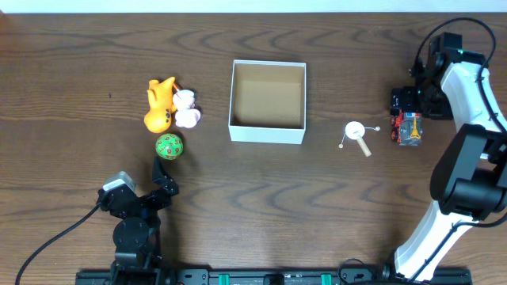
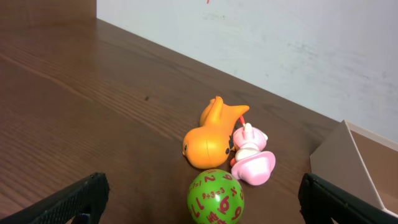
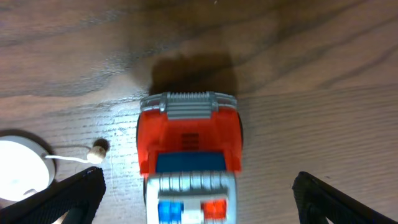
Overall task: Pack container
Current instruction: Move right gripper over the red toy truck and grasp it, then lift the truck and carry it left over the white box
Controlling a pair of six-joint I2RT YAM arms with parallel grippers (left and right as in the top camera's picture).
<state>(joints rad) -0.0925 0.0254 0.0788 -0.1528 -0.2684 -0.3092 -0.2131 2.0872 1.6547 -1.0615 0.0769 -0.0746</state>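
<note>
The container (image 1: 268,133) is a square white-walled box with a brown inside, at the table's middle; its corner shows in the left wrist view (image 2: 348,155). A green ball with red numbers (image 1: 169,146) (image 2: 216,196) lies just ahead of my open, empty left gripper (image 1: 164,176) (image 2: 202,202), between its fingers. An orange duck (image 1: 160,104) (image 2: 212,134) and a pink toy (image 1: 187,109) (image 2: 252,158) lie beyond it. My right gripper (image 1: 407,111) (image 3: 196,196) is open above a red toy truck (image 1: 409,127) (image 3: 189,155), which sits between its fingers.
A small white drum toy with a wooden handle and beaded strings (image 1: 356,134) (image 3: 22,171) lies between the container and the truck. The left arm's cable trails off the lower left.
</note>
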